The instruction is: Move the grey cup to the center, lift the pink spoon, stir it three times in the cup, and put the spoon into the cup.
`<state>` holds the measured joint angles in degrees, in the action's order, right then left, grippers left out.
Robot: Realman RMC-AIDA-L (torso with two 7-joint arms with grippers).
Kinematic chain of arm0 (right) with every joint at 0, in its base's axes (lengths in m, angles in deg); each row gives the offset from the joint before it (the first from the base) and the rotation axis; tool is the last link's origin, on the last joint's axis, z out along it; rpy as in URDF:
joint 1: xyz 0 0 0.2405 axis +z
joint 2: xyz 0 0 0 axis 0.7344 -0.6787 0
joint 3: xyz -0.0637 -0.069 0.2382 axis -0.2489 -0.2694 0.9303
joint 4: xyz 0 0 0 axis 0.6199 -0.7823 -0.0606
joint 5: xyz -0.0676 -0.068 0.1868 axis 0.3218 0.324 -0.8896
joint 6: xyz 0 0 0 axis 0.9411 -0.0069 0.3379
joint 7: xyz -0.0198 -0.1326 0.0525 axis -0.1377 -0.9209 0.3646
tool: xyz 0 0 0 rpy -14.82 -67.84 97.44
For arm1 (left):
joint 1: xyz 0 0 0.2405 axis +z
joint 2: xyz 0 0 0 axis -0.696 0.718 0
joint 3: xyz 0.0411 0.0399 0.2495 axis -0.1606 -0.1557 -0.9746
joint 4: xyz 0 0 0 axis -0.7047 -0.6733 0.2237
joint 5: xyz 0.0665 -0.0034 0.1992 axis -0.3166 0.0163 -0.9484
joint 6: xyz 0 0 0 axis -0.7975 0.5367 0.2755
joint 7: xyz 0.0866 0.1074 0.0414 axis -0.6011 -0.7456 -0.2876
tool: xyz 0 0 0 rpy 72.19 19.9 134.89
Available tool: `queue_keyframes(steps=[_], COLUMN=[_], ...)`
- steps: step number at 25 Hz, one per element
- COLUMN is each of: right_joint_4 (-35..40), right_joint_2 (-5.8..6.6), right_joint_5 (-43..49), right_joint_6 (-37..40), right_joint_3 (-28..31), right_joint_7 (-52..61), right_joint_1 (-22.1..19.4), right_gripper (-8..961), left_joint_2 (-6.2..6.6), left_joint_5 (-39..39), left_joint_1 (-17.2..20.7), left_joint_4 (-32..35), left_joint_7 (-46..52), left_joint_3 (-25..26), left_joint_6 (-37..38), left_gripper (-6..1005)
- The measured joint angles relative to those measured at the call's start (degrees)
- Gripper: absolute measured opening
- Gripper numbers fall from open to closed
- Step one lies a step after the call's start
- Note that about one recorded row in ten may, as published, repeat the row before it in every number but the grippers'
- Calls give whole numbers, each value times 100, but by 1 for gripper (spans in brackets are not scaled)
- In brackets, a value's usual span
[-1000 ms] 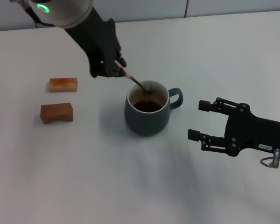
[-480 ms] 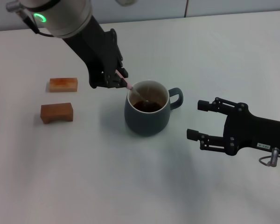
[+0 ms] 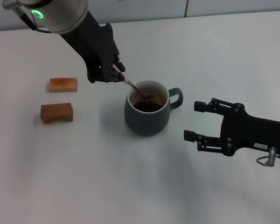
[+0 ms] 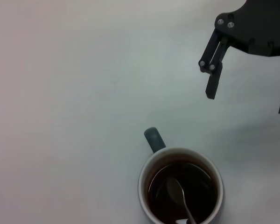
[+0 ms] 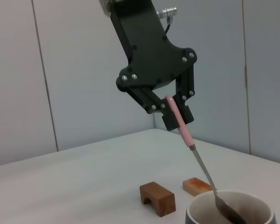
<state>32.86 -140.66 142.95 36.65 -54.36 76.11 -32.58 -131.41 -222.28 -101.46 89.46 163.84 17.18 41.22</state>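
The grey cup (image 3: 147,113) stands mid-table with dark liquid inside and its handle toward my right arm; it also shows in the left wrist view (image 4: 180,186) and the right wrist view (image 5: 231,210). My left gripper (image 3: 113,73) hovers just beyond the cup's far-left rim, shut on the pink spoon (image 3: 127,81) by its handle. The spoon slants down, its metal bowl (image 4: 175,189) inside the cup; its pink handle (image 5: 179,120) is clamped between the fingers. My right gripper (image 3: 195,121) rests open to the right of the cup, apart from it.
Two orange-brown blocks lie left of the cup: a flat one (image 3: 63,84) farther back and an arched one (image 3: 56,112) nearer. A wall (image 5: 74,70) runs along the table's far edge.
The left gripper has shifted slightly back, swinging the spoon's bowl around inside the cup. The right gripper crept a little leftward.
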Motion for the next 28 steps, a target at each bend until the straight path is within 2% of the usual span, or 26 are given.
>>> queue_keyframes(steps=[8, 13, 14, 15, 18, 19, 20, 24, 26, 28], right_joint_4=[0, 0, 1, 1, 17, 29, 29, 64, 70, 74], right_joint_2=[4, 7, 11, 11, 15, 15, 15, 16, 16, 20], right_joint_5=[48, 48, 48, 48, 48, 49, 49, 48, 48, 48], right_joint_6=[1, 1, 1, 1, 2, 13, 13, 33, 38, 49], right_joint_3=[-2, 18, 31, 31, 45, 49, 49, 62, 63, 67], right_joint_7=[39, 46, 47, 47, 48, 48, 48, 48, 48, 52], right_joint_1=[-24, -39, -42, -42, -48, -54, -54, -63, -62, -57], right_gripper=[805, 805, 805, 805, 806, 806, 806, 806, 806, 806], left_joint_2=[-9, 0, 19, 19, 59, 104, 104, 242, 283, 289], left_joint_5=[271, 500, 1099, 1099, 1731, 2109, 2109, 2987, 3501, 3611], left_joint_1=[8, 51, 287, 287, 596, 808, 808, 1464, 2046, 2275], left_joint_4=[18, 103, 350, 350, 476, 476, 476, 353, 222, 138], left_joint_7=[66, 23, -153, -153, -372, -513, -513, -864, -1247, -1389], left_joint_3=[42, 429, 1080, 1080, 1753, 2142, 2142, 2678, 2929, 2980], left_joint_6=[-34, -43, -56, -56, -41, 20, 20, 89, -76, -203], left_gripper=[242, 418, 453, 495, 619, 661, 695, 829, 829, 829])
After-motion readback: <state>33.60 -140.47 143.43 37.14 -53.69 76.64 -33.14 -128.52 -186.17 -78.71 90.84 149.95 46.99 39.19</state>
